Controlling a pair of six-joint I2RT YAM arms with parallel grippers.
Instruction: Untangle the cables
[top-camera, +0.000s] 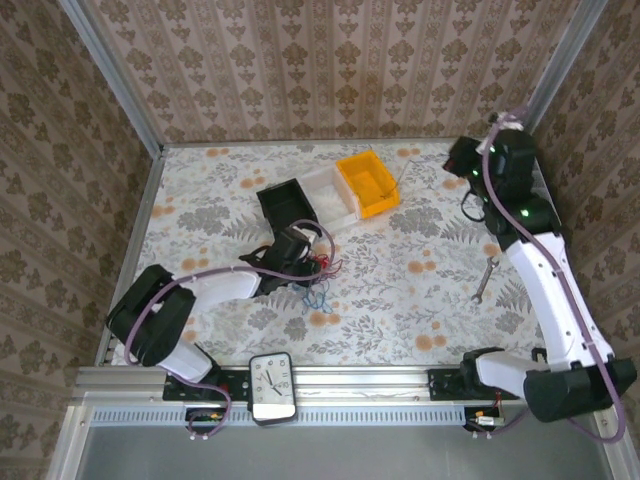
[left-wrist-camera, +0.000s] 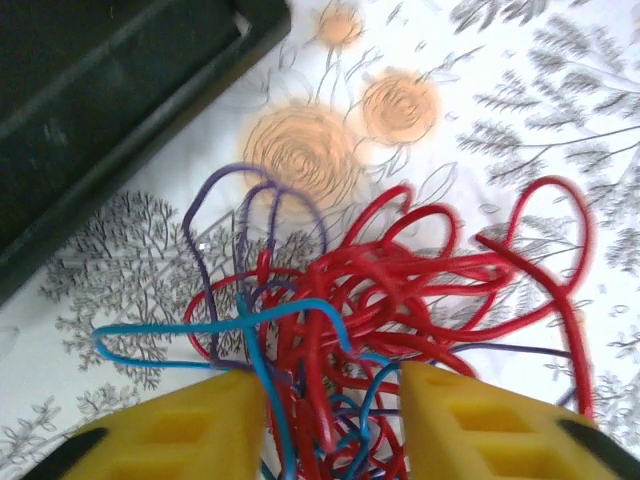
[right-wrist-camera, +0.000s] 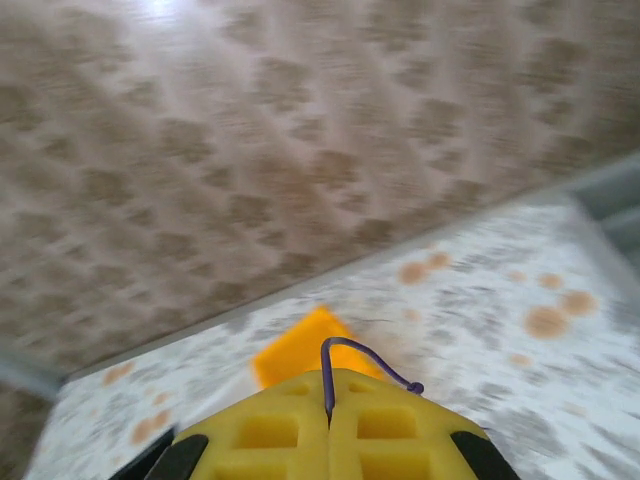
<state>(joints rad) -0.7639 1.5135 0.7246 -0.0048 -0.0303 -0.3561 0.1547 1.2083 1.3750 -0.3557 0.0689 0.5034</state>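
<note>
Left gripper (left-wrist-camera: 330, 385) is straddling the cables (left-wrist-camera: 400, 280), half spread. Close up, right gripper (right-wrist-camera: 328, 388) is pressing shut, seemingly pinching a purple wire (right-wrist-camera: 380, 363).

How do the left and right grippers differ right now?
The left gripper is open, low over the table, straddling the tangle of red and blue cables; the right gripper is shut on a purple cable, raised above the table. Both have yellow fingers.
</note>
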